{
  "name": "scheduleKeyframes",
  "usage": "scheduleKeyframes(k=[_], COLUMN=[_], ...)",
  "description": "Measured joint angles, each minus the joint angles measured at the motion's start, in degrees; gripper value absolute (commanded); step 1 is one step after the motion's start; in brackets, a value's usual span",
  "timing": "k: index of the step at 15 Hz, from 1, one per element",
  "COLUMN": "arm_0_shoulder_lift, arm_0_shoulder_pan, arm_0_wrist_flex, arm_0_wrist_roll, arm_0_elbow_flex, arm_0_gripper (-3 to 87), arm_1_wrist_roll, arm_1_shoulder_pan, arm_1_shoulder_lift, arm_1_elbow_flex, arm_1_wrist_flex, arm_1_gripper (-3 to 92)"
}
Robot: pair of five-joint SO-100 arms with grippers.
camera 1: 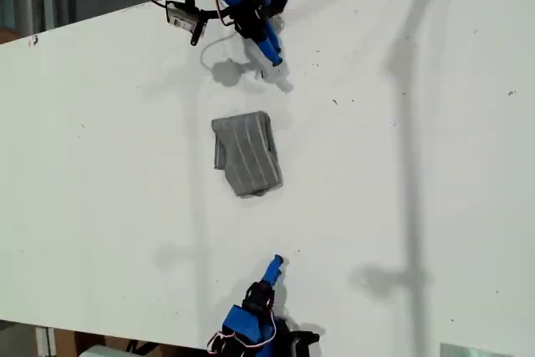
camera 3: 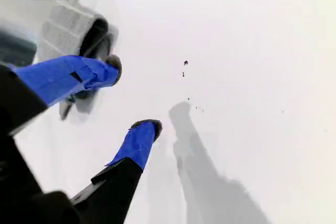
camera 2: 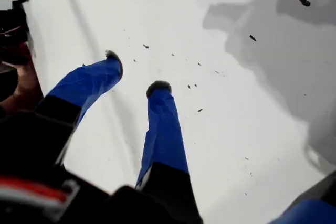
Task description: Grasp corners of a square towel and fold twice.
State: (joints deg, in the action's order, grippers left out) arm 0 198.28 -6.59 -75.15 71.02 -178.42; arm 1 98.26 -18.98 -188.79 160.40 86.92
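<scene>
The square towel (camera 1: 245,154), grey with thin pale stripes, lies folded into a small upright rectangle in the middle of the white table (camera 1: 100,148). One rounded corner (camera 1: 217,124) shows at its upper left in the exterior view. My first gripper (camera 1: 272,54) (camera 2: 135,73) hangs open beyond the towel's far end, with only bare table between its blue fingers. My second gripper (camera 1: 274,265) (camera 3: 131,97) is open too, short of the towel's near end. The second wrist view shows the towel (camera 3: 65,30) beside one blue finger (camera 3: 79,74), not between the jaws.
A small black module on a cable (camera 1: 185,19) sits by the first arm's base. A dark speck (camera 1: 335,102) marks the table at the exterior view's right of the towel. The table's near edge (camera 1: 125,336) runs along the bottom of the exterior view.
</scene>
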Motion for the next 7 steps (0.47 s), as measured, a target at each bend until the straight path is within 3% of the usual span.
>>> scheduleKeyframes(k=[1, 2, 7], arm_0_shoulder_lift=[0.0, 0.0, 0.0], arm_0_shoulder_pan=[-0.3, -0.6, -0.5], arm_0_wrist_flex=[0.1, 0.1, 0.1], arm_0_wrist_roll=[-7.2, -9.0, -10.1], arm_0_elbow_flex=[0.0, 0.0, 0.0], arm_0_gripper=[19.2, 19.2, 19.2], arm_1_wrist_roll=[0.0, 0.2, 0.1], arm_1_shoulder_pan=[0.1, 0.4, 0.4], arm_1_shoulder_lift=[0.0, 0.0, 0.0], arm_1_elbow_flex=[0.0, 0.0, 0.0], arm_1_wrist_flex=[0.0, 0.0, 0.0], arm_1_gripper=[15.8, 15.8, 15.8])
